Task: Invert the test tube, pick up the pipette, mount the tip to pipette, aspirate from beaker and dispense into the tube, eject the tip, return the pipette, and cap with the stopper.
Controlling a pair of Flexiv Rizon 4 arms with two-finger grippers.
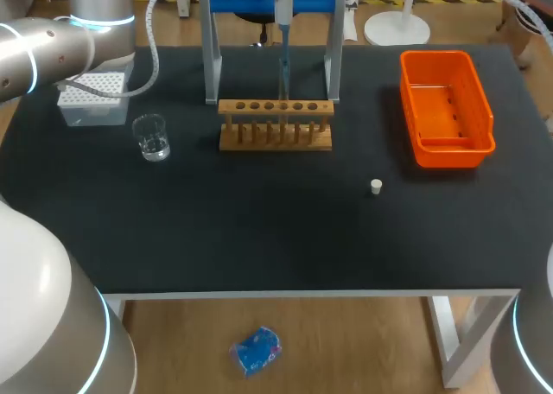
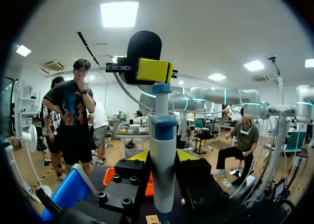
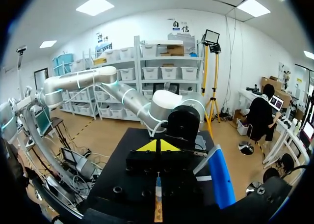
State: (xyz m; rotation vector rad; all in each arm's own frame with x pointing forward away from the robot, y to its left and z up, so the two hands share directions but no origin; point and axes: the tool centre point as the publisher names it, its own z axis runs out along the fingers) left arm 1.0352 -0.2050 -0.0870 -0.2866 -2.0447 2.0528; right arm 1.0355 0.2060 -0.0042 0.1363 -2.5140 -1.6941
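My left gripper (image 2: 164,157) is shut on the white and blue pipette (image 2: 163,155), holding it upright above the wooden rack (image 1: 275,124). The pipette's thin shaft (image 1: 282,61) points down at a middle hole of the rack; I cannot make out the tube there. My right gripper (image 3: 158,146) is shut and empty, and its yellow tips (image 2: 154,70) rest on top of the pipette's plunger. Under the right fingers a thin bluish tip (image 3: 158,184) hangs over the rack (image 3: 158,215). A small white stopper (image 1: 376,186) lies on the mat to the right. At the left stands the glass beaker (image 1: 152,137).
A tip box (image 1: 93,98) sits at the back left behind the beaker. An orange bin (image 1: 445,109) stands at the back right. The blue pipette stand on grey legs (image 1: 212,57) straddles the space behind the rack. My left arm (image 1: 52,40) comes in over the back left corner.
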